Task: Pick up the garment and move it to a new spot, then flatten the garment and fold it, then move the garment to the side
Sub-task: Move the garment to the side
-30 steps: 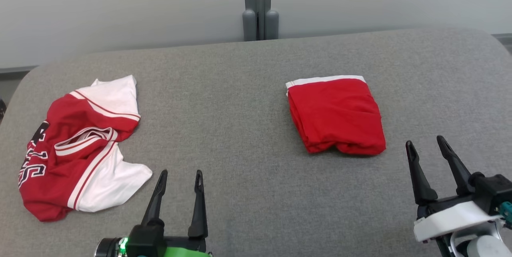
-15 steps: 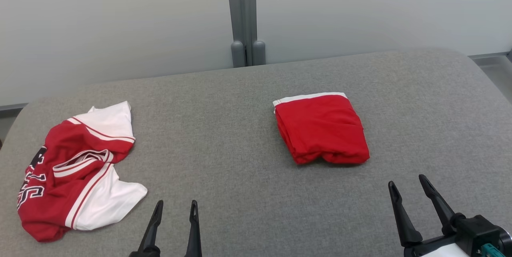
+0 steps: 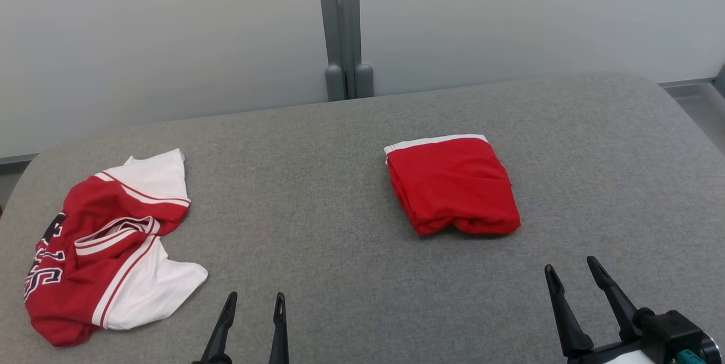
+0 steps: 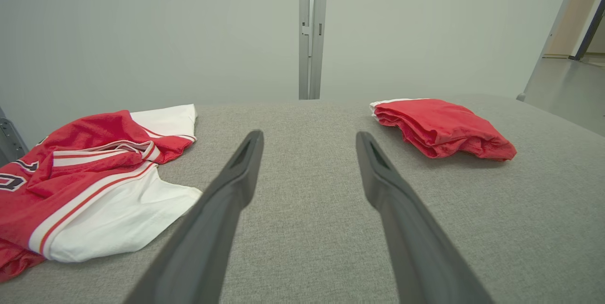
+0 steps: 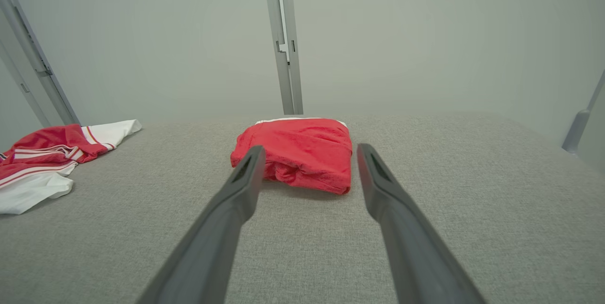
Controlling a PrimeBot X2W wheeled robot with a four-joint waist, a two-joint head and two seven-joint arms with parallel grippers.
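Bench [image 3: 317,194] has a grey fabric top, with two garments on it, well apart.

- Jersey [image 3: 107,245]: red and white with dark lettering, crumpled at the robot's left, close to the bench's edge.
- Folded garment [image 3: 453,188]: red, white band along its far side, right of centre.

Left end effector [image 3: 255,302]: fingers spread wide, nothing between them, over bare bench near the jersey's white corner. Right end effector [image 3: 570,266]: also wide and empty, on the near side of the folded garment and apart from it.

Judgement: the folded piece looks finished, so the jersey is likely the next pickup.

Risks from here:
- A pinch on the loose white corner alone could lift one layer while the rest drags or twists, which would make flattening harder.
- The jersey lies near the left edge, so a pull that way could slide it off.
- The right arm reaching across could brush the folded garment and undo it.
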